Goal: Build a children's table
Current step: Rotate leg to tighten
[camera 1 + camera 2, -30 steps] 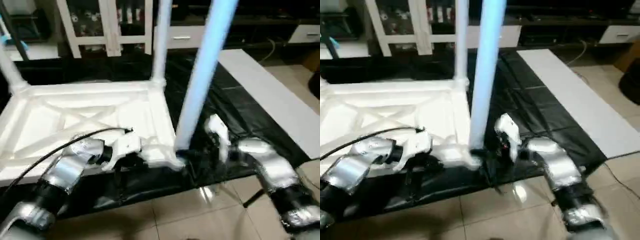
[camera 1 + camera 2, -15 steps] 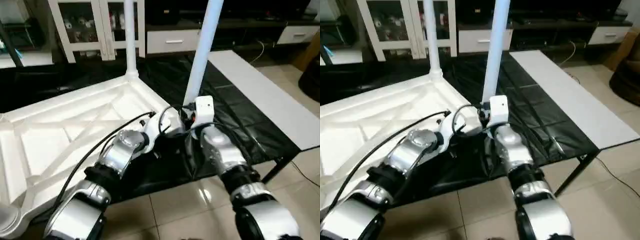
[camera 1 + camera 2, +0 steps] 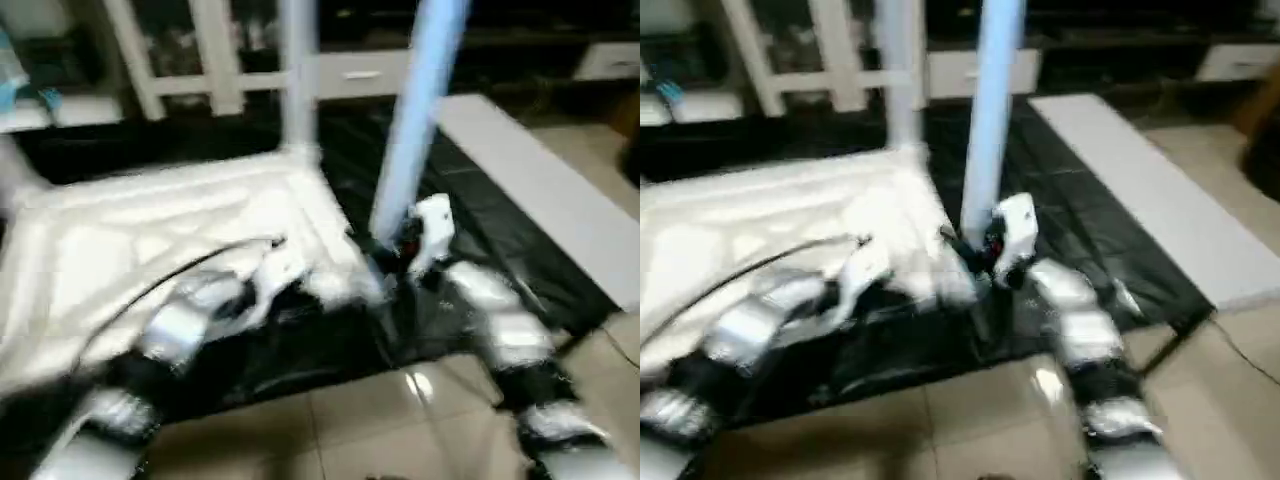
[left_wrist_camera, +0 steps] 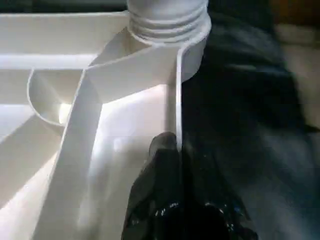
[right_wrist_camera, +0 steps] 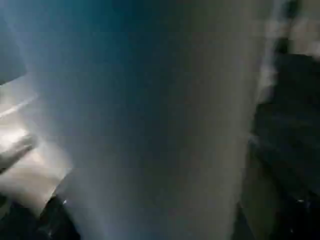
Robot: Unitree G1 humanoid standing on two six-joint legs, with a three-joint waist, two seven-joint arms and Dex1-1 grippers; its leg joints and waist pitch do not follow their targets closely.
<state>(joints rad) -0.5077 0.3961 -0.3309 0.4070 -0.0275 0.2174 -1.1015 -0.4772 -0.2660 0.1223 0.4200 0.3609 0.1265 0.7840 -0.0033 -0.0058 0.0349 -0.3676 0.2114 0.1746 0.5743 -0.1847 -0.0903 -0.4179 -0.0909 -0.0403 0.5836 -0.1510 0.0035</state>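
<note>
**Near corner leg going in, tabletop braced**

From the head camera, the white tabletop (image 3: 160, 240) lies upside down on the black-covered worktop (image 3: 470, 200), its ribbed X-braced underside facing up. One leg (image 3: 297, 70) already stands in the far corner socket. A second leg (image 3: 418, 110) rises from the near corner, right by the worktop's front edge. The right gripper (image 3: 400, 250) sits low against the base of that leg, while the left gripper (image 3: 290, 290) reaches in along the tabletop's near rim, just beside the same corner. Behind, a white cabinet (image 3: 190, 50) with glass doors stands against the wall, and a pale board (image 3: 550, 190) lies along the worktop's right side.

In the left wrist view, the jaws pinch the thin upright rim of the tabletop, one black finger (image 4: 160, 165) pressed on its inner face. Straight ahead is the corner socket (image 4: 170, 25) with the leg's ridged end seated in it.

In the right wrist view, the leg (image 5: 150, 120) looms very close. I cannot tell whether these jaws are clamped on it or standing apart.

My read is that this is the seating of the second leg. The next move likely calls for pressing or twisting the leg fully home while the left arm holds the rim down, keeping the leg upright so it doesn't lever the corner.
</note>
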